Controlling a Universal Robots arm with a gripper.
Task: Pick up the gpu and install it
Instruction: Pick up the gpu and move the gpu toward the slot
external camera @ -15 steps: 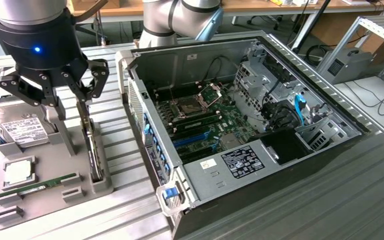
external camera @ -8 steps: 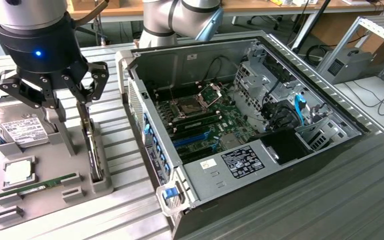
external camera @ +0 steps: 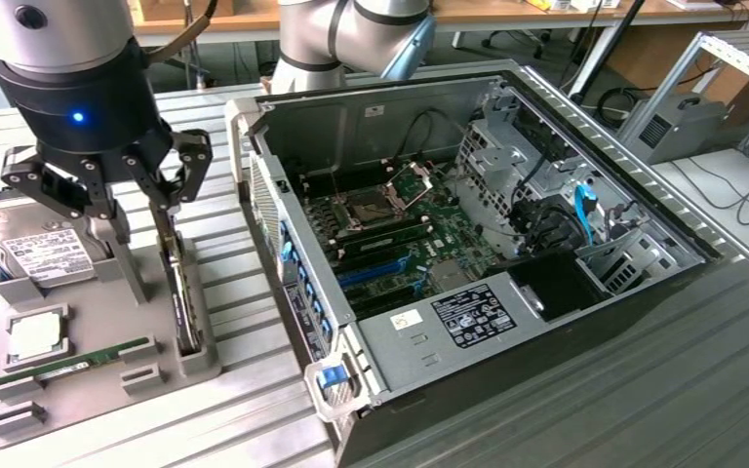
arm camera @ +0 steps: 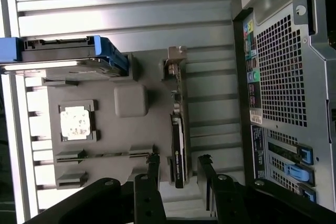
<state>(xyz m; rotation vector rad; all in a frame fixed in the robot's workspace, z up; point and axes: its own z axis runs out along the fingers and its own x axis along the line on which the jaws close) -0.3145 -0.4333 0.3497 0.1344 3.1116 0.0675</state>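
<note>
Black pincer pointing straight down, spread wide | straddling upright gpu; seemingly untouched

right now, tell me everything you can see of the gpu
The gpu is a thin dark card standing on its long edge in a slot of the grey holder, beside the open computer case. The wrist view shows a black cooler on one face and a silvery metal bracket at one end. The gripper hangs over it, jaws open, one on each side with gaps showing, so only the holder seems to touch it.
</note>
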